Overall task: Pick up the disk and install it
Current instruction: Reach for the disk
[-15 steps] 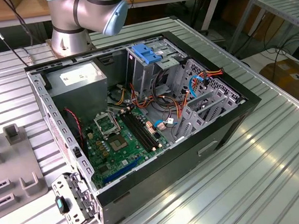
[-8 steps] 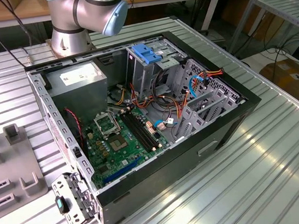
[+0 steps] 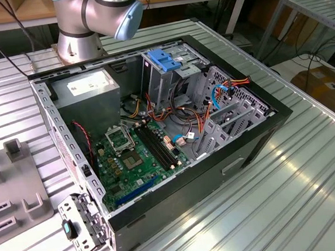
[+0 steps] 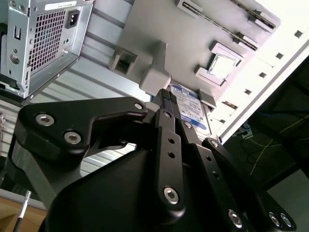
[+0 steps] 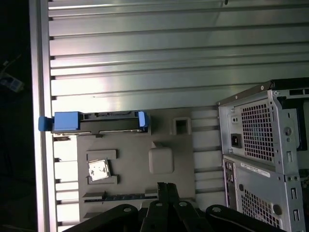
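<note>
**Disk not yet picked up, claw hovering bare above the fixture**

The flat silver-metal hard drive with blue plastic rails on its ends (image 5: pixel 99 122) is standing on edge in a slot of the pale grey moulded fixture plate (image 5: pixel 135 150). The plate is lying on the ribbed aluminium table (image 3: pixel 292 208), just beside the rear of the open black tower computer case (image 3: pixel 246 154). In the second wrist view the drive is showing its white-and-blue label face.

The black two-finger gripper (image 5: pixel 164 186) is hanging over the same plate. Its slim fingers are pressed together and are pinching nothing. In the first wrist view its tips are sitting clearly apart from the drive, with bare plate between them. In the second wrist view they are pointing roughly towards the labelled face, but nothing there is showing contact.

As for progress, the pick-up is not done, judging by the drive sitting in its holder with nothing touching it. The installing is also undone. In the exterior view the case is lying on its side with the cover off. That is exposing the green motherboard (image 3: pixel 130 164), the grey power-supply box with its white label (image 3: pixel 88 88) and the grey metal cage topped by a blue plastic bracket (image 3: pixel 164 58). No drive is showing in that cage, though its inner bays are partly hidden by cables and sheet metal, so both the grasp and the fitting are looking left to do
</note>
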Controlling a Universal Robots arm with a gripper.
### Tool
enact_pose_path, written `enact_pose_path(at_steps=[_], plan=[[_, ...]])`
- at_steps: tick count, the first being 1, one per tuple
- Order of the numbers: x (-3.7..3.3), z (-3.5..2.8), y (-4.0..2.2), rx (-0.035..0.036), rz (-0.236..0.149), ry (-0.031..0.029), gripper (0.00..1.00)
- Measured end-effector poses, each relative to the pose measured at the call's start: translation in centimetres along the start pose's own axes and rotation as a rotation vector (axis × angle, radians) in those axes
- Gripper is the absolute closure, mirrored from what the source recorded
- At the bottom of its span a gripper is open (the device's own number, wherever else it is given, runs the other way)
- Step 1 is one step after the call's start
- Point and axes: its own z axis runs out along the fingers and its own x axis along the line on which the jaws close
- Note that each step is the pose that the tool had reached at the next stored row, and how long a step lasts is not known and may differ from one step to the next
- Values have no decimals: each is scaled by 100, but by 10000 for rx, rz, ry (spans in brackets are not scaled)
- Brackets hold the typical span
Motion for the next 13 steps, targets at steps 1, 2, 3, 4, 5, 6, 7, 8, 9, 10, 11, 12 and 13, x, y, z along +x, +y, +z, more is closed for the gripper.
enact_pose_path(at_steps=[1,2,3,4,5,6,7,8,9,10,11,12,13], plan=[[11,0,-1,0,0,0,89],[21,-1,-1,0,0,0,89],[26,-1,-2,0,0,0,89],[32,-1,-3,0,-1,1,89],[38,-1,-3,-1,0,0,89],[46,-1,-3,0,0,0,89],[51,-1,-4,-1,-1,0,89],[56,-2,-4,0,-1,1,89],[59,-2,-4,0,0,1,89],[63,-2,-5,0,0,0,89],[67,-2,-5,0,0,0,89],[70,-2,-5,0,0,1,89],[73,-2,-5,0,0,0,89]])
